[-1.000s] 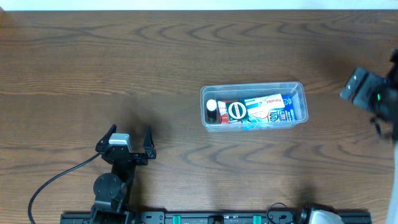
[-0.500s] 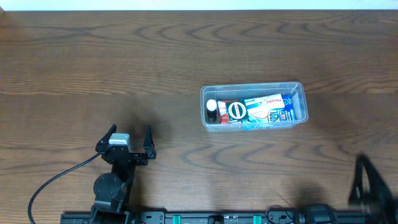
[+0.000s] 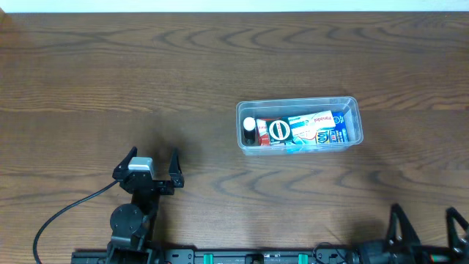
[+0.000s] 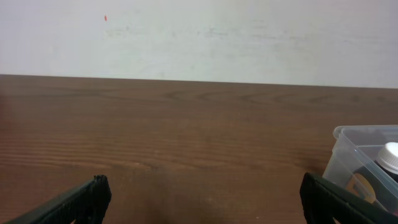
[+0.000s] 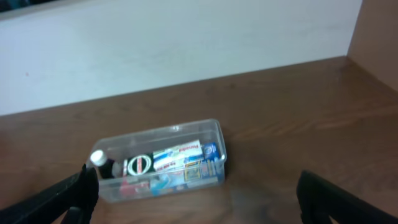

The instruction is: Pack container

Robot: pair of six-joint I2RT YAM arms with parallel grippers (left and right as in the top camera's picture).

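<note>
The clear plastic container [image 3: 350, 104] sits right of the table's middle. It holds small boxes [image 3: 311, 128] and a small dark bottle with a white cap [image 3: 249, 126]. It also shows in the right wrist view [image 5: 214, 134], and its corner shows in the left wrist view [image 4: 348, 149]. My left gripper [image 3: 153, 163] is open and empty at the front left, far from the container. My right gripper [image 3: 425, 221] is open and empty at the front right edge, well short of the container.
The wooden table [image 3: 146, 73] spreads around the container. A black cable [image 3: 58, 216] runs from the left gripper's wrist. A white wall [image 4: 199, 37] stands behind the table's far edge. A brown panel [image 5: 376, 31] stands at the right.
My right arm has swung from the right of the container down to the table's front right edge. The left arm and the container have not moved.
</note>
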